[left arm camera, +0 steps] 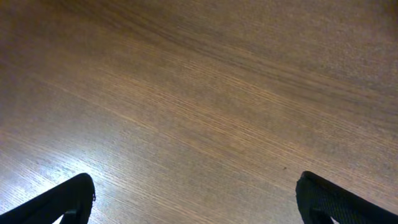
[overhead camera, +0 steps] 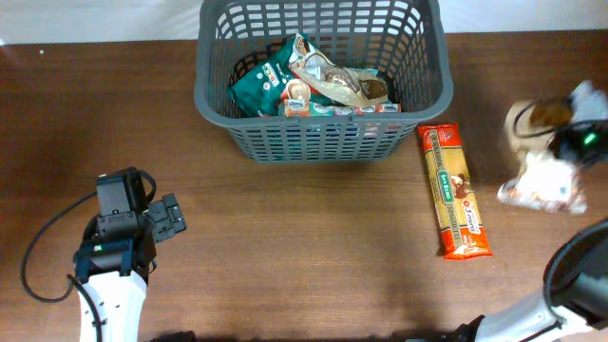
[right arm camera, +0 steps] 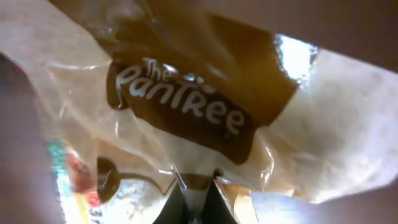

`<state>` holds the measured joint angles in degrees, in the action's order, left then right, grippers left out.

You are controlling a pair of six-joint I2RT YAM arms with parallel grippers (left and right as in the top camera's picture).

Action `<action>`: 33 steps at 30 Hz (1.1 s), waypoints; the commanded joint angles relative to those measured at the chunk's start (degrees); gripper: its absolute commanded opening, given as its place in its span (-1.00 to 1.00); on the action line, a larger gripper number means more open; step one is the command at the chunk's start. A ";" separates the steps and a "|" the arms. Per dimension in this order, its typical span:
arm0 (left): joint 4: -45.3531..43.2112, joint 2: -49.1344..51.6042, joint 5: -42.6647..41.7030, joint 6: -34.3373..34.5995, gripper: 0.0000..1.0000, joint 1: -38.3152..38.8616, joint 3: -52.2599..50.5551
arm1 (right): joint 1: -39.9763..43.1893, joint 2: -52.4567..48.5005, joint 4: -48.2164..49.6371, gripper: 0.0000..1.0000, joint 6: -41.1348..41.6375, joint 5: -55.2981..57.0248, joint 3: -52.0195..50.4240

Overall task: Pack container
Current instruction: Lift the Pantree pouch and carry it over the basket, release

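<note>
Right wrist cam is all clear packet (right arm camera: 186, 106), cropped on every side, lower-left print too blurry to read. Overhead, the right gripper (overhead camera: 575, 138) is just a smear, and the container (overhead camera: 323, 142) loses its far rim off the top.

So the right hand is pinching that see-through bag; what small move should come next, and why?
Probably a small lift straight up. The right hand is shut on the Pantree bag, which is off to the side of the basket, beyond the pasta packet. The basket's walls stand tall, so the bag likely needs height before travelling over.
</note>
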<state>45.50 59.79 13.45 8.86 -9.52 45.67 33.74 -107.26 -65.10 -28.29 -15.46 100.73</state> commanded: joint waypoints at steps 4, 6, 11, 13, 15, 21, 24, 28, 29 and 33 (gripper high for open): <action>-1.40 0.11 -0.63 0.50 0.99 -0.39 -0.33 | -5.79 5.03 -6.34 -0.93 6.80 -12.33 21.07; -1.53 0.11 -0.61 0.50 0.99 -0.39 -0.33 | -8.79 5.03 -7.82 -0.93 6.78 -13.81 25.66; -1.55 0.11 -0.63 0.50 0.99 -0.39 -0.33 | -18.40 5.03 -5.95 -0.93 6.78 -17.03 34.91; -1.55 0.11 -0.63 0.50 0.99 -0.39 -0.33 | -22.77 5.03 -3.37 -0.93 6.75 -17.31 37.38; -1.55 0.11 -0.63 0.50 0.99 -0.39 -0.33 | -26.88 5.03 -0.33 -0.93 6.75 -17.33 38.75; -1.62 0.11 -0.61 0.50 0.99 -0.39 -0.33 | -37.11 4.00 8.26 -0.93 6.75 -17.31 39.21; -2.01 0.11 -0.63 0.50 0.99 -0.39 -0.33 | -39.95 1.75 8.87 -0.93 6.75 -17.27 39.19; -2.27 0.11 -0.63 0.50 0.99 -0.39 -0.33 | -41.31 -3.74 4.26 -0.93 6.75 -17.20 39.08; -2.25 0.11 -0.63 0.50 0.99 -0.39 -0.33 | -41.35 -5.44 2.40 -0.93 6.75 -17.14 39.08; -2.25 0.11 -0.66 0.50 0.99 -0.39 -0.33 | -41.35 -10.54 -3.30 -0.93 6.71 -17.14 39.08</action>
<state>43.46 59.79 13.45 8.86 -9.52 45.67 -7.51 -113.69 -66.26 -22.24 -31.77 139.13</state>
